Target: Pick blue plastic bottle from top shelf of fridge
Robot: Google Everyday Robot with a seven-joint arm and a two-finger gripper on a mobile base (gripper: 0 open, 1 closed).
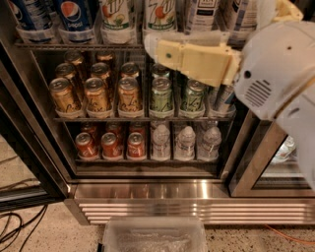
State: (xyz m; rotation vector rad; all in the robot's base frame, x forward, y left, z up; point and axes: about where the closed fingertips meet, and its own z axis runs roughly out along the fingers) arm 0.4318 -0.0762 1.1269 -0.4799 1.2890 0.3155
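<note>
The fridge (pixel 147 189) stands open in front of me. Its top shelf (pixel 74 46) runs along the top of the view and holds tall bottles. Two blue plastic Pepsi bottles (pixel 75 15) stand at its left end, cut off by the top edge. Green-labelled bottles (pixel 160 15) and pale bottles stand to their right. My cream-coloured gripper (pixel 153 49) reaches in from the right on a white arm (pixel 275 69). Its tip is at the height of the top shelf, in front of the green-labelled bottles and to the right of the blue bottles. It holds nothing that I can see.
The middle rack (pixel 142 118) holds gold and green cans. The lower rack holds red cans (pixel 110 145) and small water bottles (pixel 186 142). A ribbed steel grille is below, with a clear plastic bin (pixel 152 236) on the floor. Cables (pixel 15 229) lie at left. A glass door (pixel 275 157) stands at right.
</note>
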